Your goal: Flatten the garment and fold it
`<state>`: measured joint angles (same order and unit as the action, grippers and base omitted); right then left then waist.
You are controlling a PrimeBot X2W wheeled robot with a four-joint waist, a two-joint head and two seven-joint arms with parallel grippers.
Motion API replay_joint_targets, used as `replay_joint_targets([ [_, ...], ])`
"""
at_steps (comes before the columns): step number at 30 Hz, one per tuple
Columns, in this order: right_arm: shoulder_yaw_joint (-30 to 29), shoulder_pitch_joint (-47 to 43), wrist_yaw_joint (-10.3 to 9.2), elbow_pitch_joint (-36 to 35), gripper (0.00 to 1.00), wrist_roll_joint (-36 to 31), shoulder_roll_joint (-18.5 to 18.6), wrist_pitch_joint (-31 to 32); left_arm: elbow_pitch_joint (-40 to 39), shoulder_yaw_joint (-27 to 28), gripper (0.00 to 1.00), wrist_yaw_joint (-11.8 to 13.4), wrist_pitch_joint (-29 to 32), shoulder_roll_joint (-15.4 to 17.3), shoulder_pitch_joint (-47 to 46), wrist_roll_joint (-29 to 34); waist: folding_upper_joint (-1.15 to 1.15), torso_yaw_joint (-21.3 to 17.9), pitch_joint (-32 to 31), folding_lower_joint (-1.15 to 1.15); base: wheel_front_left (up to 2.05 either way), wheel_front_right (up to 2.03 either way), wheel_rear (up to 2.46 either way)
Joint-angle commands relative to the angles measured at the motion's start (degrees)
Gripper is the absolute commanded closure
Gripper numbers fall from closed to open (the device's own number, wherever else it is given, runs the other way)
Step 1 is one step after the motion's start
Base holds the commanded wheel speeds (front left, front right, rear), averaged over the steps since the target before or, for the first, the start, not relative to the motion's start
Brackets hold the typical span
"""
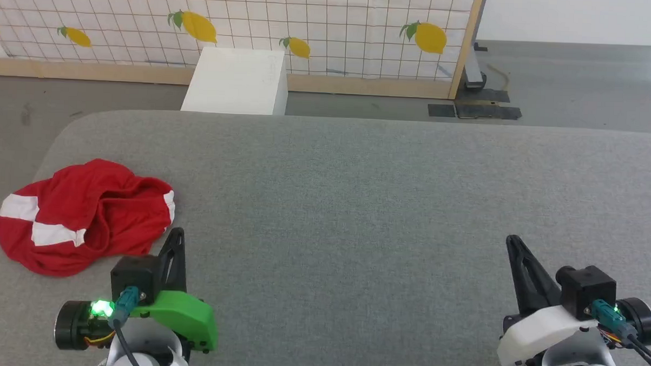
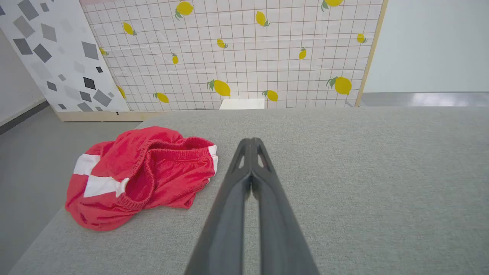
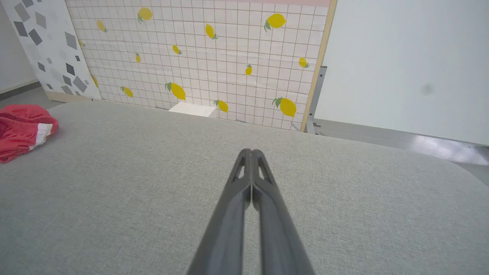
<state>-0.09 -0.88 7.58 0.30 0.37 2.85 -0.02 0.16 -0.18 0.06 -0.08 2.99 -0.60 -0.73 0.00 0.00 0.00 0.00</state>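
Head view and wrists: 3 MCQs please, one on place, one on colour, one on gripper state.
1. Where on the grey table does the garment lie?
A. Centre
B. Near the left edge
C. Near the right edge

2. What colour are the garment's bands?
A. Black
B. Yellow
C. White

3. What state is the left gripper in?
A. Shut, empty
B. Wide open
C. Shut on the garment

Answers:
1 B: the head view shows the crumpled heap at the table's left side.
2 C: white bands cross the red fabric.
3 A: in the left wrist view the fingers meet at the tips, apart from the fabric.
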Motion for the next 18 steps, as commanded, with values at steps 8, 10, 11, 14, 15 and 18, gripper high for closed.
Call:
replay_joint_targets([
  [8,0.1,0.9,-0.09,-0.3,1.00,-0.4,0.0,0.0,-0.2,0.2,1.00,-0.1,0.1,-0.1,0.6,0.7,0.00,0.0,0.0,0.00,0.00,0.00,0.00],
  [10,0.1,0.9,-0.09,-0.3,1.00,-0.4,0.0,0.0,-0.2,0.2,1.00,-0.1,0.1,-0.1,0.6,0.7,0.00,0.0,0.0,0.00,0.00,0.00,0.00],
  [11,0.1,0.9,-0.09,-0.3,1.00,-0.4,0.0,0.0,-0.2,0.2,1.00,-0.1,0.1,-0.1,0.6,0.7,0.00,0.0,0.0,0.00,0.00,0.00,0.00],
  [14,0.1,0.9,-0.09,-0.3,1.00,-0.4,0.0,0.0,-0.2,0.2,1.00,-0.1,0.1,-0.1,0.6,0.7,0.00,0.0,0.0,0.00,0.00,0.00,0.00],
  [15,0.1,0.9,-0.09,-0.3,1.00,-0.4,0.0,0.0,-0.2,0.2,1.00,-0.1,0.1,-0.1,0.6,0.7,0.00,0.0,0.0,0.00,0.00,0.00,0.00],
  [18,0.1,0.9,-0.09,-0.3,1.00,-0.4,0.0,0.0,-0.2,0.2,1.00,-0.1,0.1,-0.1,0.6,0.7,0.00,0.0,0.0,0.00,0.00,0.00,0.00],
])
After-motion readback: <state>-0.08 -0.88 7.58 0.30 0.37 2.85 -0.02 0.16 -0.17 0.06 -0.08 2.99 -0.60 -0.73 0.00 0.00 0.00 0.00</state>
